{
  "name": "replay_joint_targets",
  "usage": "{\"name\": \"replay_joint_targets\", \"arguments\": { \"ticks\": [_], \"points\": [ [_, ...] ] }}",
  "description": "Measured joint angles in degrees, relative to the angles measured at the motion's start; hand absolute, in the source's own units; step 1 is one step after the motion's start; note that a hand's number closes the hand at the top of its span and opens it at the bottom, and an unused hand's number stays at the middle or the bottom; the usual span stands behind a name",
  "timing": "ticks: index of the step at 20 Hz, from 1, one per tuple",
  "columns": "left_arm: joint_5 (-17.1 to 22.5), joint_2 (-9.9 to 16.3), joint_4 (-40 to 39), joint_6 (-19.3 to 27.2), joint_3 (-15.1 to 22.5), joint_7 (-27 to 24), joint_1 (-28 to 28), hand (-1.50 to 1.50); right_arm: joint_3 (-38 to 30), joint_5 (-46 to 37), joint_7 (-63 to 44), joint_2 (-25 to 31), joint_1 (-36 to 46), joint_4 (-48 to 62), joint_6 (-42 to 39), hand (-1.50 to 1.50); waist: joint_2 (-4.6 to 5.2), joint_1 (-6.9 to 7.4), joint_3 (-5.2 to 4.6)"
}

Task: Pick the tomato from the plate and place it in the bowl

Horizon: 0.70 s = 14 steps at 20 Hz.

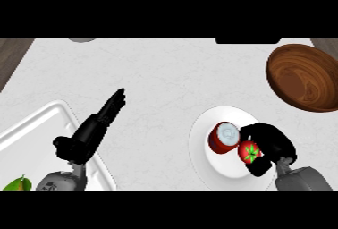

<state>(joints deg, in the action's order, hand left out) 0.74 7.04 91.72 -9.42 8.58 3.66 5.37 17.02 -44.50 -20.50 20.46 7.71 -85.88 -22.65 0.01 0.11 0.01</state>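
Observation:
On the white plate (pixel 210 165) at lower right lies a red tomato (pixel 250 152) with a green stem star. My right hand (pixel 274 142) curls round it, fingers above and thumb below, hiding part of it. Beside the tomato on the same plate sits a red can-like object with a pale round top (pixel 223 137). The brown wooden bowl (pixel 305 76) stands at the upper right, well apart from the plate. My left hand (pixel 92 129) is at the left, fingers straight and pointing up and right, holding nothing.
A white tray (pixel 40 123) runs along the lower left, under my left forearm. A green item (pixel 16 184) peeks in at the bottom left corner. A dark wooden strip (pixel 10 56) borders the counter at upper left.

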Motion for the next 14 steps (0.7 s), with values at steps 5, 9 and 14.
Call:
{"name": "replay_joint_targets", "arguments": {
  "ticks": [5,9,14],
  "points": [
    [-0.99,-1.07,-0.15,0.17,0.12,0.24,0.6,0.0,0.08,-2.78,3.75,-1.04,5.61,3.87,-0.18,1.5,0.02,0.14,0.0],
    [-1.28,-1.17,-0.11,-0.29,-0.09,0.65,0.84,0.0,-0.04,-4.81,7.25,-1.68,11.79,8.42,-0.59,1.5,0.04,0.29,0.0],
    [-1.1,-1.53,-0.37,-0.64,-0.78,0.54,0.98,0.0,0.12,-9.72,6.17,-2.15,13.24,7.23,2.62,1.5,-0.01,0.01,-0.01]
  ]
}}
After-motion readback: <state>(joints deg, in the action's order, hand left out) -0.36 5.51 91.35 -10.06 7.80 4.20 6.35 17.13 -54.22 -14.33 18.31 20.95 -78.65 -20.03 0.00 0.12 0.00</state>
